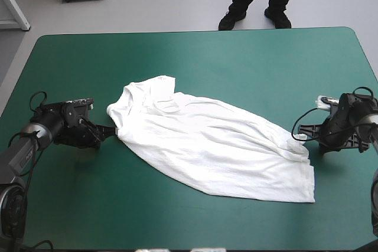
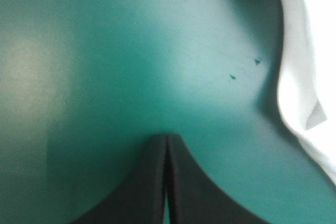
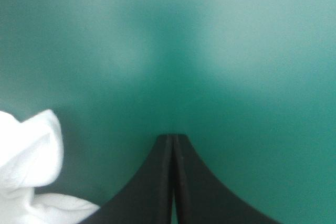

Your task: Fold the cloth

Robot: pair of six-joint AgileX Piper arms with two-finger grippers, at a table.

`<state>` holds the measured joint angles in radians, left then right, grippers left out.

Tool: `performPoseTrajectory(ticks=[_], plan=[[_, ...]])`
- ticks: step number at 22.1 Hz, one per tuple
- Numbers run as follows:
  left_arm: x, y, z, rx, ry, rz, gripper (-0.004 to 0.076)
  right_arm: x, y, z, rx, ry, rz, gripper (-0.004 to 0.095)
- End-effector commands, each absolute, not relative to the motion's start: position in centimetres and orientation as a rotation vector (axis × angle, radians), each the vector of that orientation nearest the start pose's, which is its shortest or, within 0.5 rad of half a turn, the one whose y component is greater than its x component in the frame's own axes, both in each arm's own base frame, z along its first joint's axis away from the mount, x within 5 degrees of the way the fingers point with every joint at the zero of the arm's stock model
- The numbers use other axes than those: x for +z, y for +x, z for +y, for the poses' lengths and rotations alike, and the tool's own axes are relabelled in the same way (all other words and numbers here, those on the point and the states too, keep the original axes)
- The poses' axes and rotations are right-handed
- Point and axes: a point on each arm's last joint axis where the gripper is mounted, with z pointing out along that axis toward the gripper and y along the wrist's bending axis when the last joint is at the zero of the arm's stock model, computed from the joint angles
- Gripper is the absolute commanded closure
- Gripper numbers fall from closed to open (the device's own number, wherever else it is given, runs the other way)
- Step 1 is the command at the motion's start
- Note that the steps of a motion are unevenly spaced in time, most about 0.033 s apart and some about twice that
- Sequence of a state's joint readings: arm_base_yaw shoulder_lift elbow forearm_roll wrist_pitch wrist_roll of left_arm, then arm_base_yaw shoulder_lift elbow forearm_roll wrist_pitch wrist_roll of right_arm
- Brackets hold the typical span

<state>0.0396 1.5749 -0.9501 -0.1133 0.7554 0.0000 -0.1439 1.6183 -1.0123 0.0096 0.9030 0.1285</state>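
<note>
The white T-shirt lies spread on the teal-green cover, slanting from the centre left toward the front right, with wrinkles and a folded-over part near its left end. My left gripper rests low at the shirt's left tip, fingers shut. In the left wrist view the left gripper holds nothing and the T-shirt lies off to one side. My right gripper sits by the shirt's right corner, also shut. In the right wrist view the right gripper is closed on nothing, with a T-shirt fold beside it.
The teal-green cover stretches wide behind the shirt up to the table's far edge. A narrower strip of cover lies between the shirt and the front edge.
</note>
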Motion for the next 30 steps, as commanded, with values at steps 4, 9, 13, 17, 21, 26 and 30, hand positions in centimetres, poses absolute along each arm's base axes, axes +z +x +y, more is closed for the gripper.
performPoseTrajectory(ticks=[4,9,13,17,21,26,30], plan=[[23.0,29.5,0.2,-0.145,-0.172,2.765,0.0734,21.6,28.8,-4.3,0.011,0.428,2.992,0.0921],[28.0,29.2,0.4,-0.098,-0.112,2.609,0.0734,26.7,29.2,-4.4,0.007,0.406,2.861,0.0921],[32.5,27.5,0.4,-0.083,-0.078,2.511,0.0734,32.4,27.7,-4.0,0.017,0.385,2.735,0.0921],[35.7,24.7,0.1,-0.089,-0.002,2.499,0.0734,36.0,23.7,-3.0,0.071,0.384,2.693,0.0921],[36.5,23.9,-1.1,-0.224,0.093,2.468,0.0715,38.5,21.0,-2.4,0.112,0.368,2.582,0.0921],[35.8,24.7,-1.9,-0.352,0.131,2.529,0.0446,38.7,20.7,-2.1,0.148,0.361,2.587,0.0921],[35.7,25.8,-1.8,-0.358,0.108,2.573,0.0322,38.7,20.8,-2.1,0.148,0.359,2.582,0.0921]])
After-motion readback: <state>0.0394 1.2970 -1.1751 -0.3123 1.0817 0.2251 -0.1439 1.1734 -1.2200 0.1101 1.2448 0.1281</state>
